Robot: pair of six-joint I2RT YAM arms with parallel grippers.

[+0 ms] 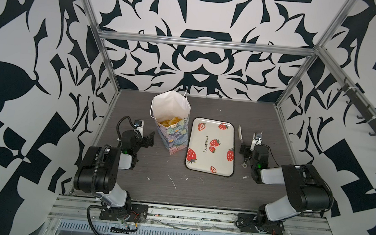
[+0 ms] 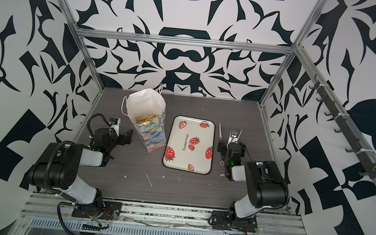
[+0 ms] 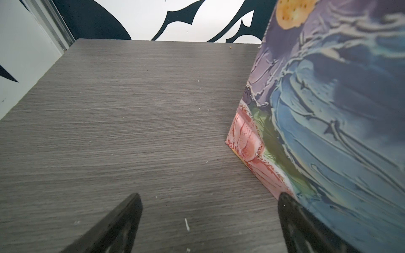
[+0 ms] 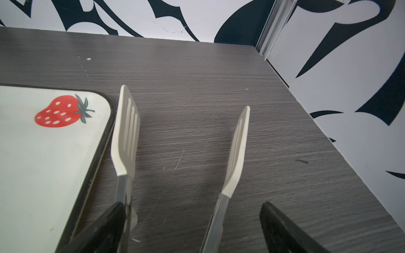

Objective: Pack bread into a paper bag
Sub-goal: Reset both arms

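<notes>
The paper bag (image 1: 173, 135) (image 2: 152, 135) stands upright and open at the table's back left, floral outside and white inside. Golden bread (image 1: 170, 121) (image 2: 145, 119) lies at its bottom. My left gripper (image 1: 147, 139) (image 3: 209, 195) is open and empty, low beside the bag's (image 3: 328, 131) lower corner, one finger close against its wall. My right gripper (image 1: 250, 147) (image 4: 192, 204) is open, just right of the tray. White-tipped tongs (image 4: 126, 131) (image 1: 240, 133) sit between its fingers, one arm against one finger, the other arm clear of the other finger.
A cream strawberry tray (image 1: 220, 159) (image 2: 198, 159) (image 4: 43, 164) lies flat right of the bag with no bread on it. White scraps (image 1: 172, 182) dot the front of the grey table. Patterned walls and aluminium posts enclose three sides.
</notes>
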